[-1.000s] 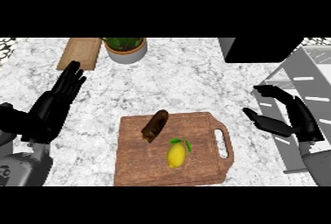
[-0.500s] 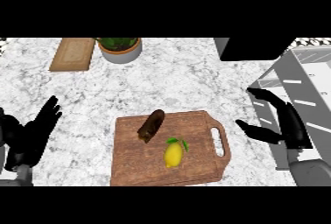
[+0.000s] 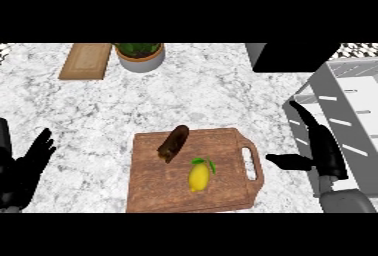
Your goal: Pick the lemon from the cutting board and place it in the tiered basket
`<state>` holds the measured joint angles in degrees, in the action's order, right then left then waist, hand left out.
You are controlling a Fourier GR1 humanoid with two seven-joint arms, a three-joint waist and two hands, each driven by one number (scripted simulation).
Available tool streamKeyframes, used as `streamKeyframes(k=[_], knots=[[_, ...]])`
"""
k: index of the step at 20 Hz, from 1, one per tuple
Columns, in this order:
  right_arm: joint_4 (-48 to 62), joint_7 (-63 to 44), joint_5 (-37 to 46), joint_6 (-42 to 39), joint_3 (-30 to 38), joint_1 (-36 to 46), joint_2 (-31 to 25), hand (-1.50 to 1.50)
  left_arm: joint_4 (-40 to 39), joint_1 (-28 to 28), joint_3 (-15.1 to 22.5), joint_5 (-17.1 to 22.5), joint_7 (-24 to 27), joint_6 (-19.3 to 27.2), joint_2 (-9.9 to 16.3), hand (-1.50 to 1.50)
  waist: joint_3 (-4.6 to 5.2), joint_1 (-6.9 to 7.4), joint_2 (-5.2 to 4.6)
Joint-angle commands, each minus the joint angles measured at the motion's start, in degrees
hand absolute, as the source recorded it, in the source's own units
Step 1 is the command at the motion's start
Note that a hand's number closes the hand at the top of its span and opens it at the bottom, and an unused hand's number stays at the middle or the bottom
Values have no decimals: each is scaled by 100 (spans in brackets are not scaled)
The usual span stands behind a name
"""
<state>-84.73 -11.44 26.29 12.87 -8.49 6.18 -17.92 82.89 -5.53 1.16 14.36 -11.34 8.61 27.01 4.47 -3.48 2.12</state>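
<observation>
A yellow lemon with a green leaf lies on the wooden cutting board, right of its middle. A dark brown oblong vegetable lies on the board's upper left part. The white tiered basket stands at the right edge of the view. My right hand is open just right of the board's handle, fingers pointing up, thumb toward the board. My left hand is open at the lower left, well clear of the board. Neither hand touches the lemon.
A potted green plant stands at the back. A small wooden board lies to its left. A black box-like object sits at the back right, next to the basket. All rest on a marble counter.
My left hand has dropped down and back toward the lower left edge. My right hand has shifted slightly lower, closer to the board's handle. The lemon has not moved on the board.
</observation>
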Motion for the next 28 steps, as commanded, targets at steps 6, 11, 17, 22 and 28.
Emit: streamKeyframes(k=[6,11,17,22,28], knots=[[-14,-1329,-39,120,-285,-604,1161,-150,-41,-145,-26,44,193,-183,41,0,-410,41,-148],[-690,-3126,260,411,-927,-680,1755,-150,-156,-119,-4,7,398,-376,82,0,-412,219,-165],[-1876,-5903,925,506,-1994,-491,1784,-150,-132,-31,-29,-24,405,-466,70,0,-431,322,-178],[-2135,-6677,1395,406,-2335,-735,1789,-150,-467,36,-140,-12,563,-656,18,0,-438,321,-198],[-2816,-6878,1519,467,-2660,-1192,1790,-150,-651,336,-39,-287,528,-473,-238,0,-442,315,-204]])
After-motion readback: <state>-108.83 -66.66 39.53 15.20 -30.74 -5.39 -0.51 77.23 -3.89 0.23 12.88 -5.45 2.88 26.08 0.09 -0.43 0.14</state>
